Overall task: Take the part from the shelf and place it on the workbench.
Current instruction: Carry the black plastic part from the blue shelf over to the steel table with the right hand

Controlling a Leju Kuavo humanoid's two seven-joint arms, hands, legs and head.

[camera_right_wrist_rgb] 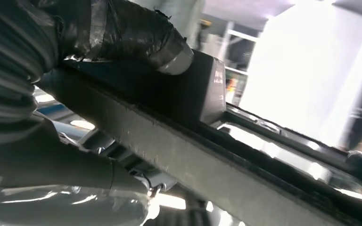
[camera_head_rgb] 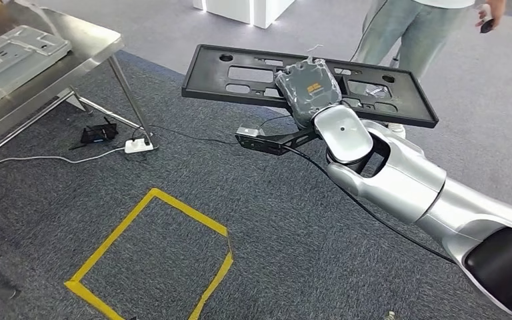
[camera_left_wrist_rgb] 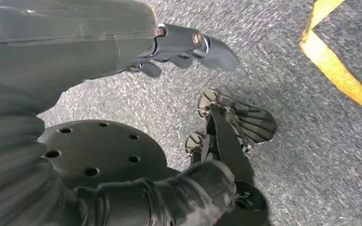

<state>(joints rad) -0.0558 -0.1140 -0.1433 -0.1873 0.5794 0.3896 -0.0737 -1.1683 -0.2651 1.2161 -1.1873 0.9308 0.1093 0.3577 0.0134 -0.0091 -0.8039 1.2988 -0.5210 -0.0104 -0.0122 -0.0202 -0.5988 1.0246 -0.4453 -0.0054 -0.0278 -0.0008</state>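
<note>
Steel workbench at upper left of head view, grey panel lying on it, front edge bare. Below it, power strip and cables on grey carpet. Yellow tape square lower centre, open floor around. Black part, long slotted plate, upper centre, held level over floor, well apart from workbench. Right hand grips its near edge; orange mark on hand's back, unreadable. Person's legs just beyond part. Left hand over carpet, fingers loosely curled, holding nothing.
</note>
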